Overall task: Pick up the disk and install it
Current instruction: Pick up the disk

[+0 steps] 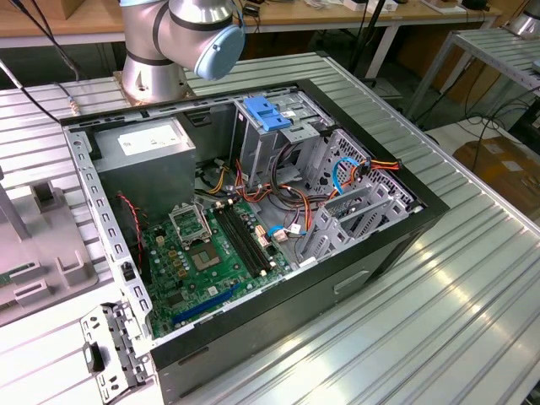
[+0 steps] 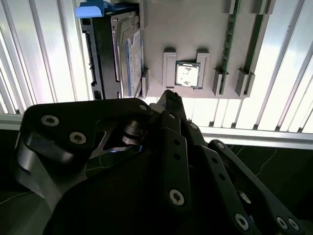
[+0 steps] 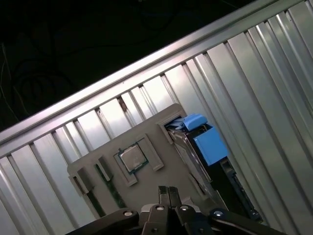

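In the exterior view, soft, even light from overhead falls on the ribbed metal table point(image 1: 472, 278), and its slats carry pale streaks of glare toward the exterior view's right. The inside of the open computer case point(image 1: 101, 211) is dimmer, with shade pooled among the cables and beneath the metal cages. In the second wrist view the bright slats burn out almost to white on both sides. Against them the gripper point(image 2: 168, 93) is a dark mass, with only its screw heads catching light. In the first wrist view the slats gleam, the grey tray point(image 3: 146, 181) is evenly lit, and the ground beyond the table's edge is nearly black.
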Tool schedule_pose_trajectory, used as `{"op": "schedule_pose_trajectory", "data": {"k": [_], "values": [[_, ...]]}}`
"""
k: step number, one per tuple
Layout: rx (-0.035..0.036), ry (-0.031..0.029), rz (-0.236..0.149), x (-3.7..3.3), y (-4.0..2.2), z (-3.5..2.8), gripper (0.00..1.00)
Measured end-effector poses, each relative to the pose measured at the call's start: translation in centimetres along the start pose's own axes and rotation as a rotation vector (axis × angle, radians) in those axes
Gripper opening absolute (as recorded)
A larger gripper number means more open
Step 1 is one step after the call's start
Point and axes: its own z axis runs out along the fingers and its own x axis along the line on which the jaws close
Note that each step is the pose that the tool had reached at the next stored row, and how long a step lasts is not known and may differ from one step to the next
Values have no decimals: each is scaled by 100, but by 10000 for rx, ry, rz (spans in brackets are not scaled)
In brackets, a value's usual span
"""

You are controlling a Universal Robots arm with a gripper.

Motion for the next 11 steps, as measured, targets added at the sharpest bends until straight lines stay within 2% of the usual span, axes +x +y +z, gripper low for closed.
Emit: {"op": "schedule_pose_trajectory", "data": {"k": [11], "values": [[-23, 6, -836, 0, 0, 0, 11]]}}
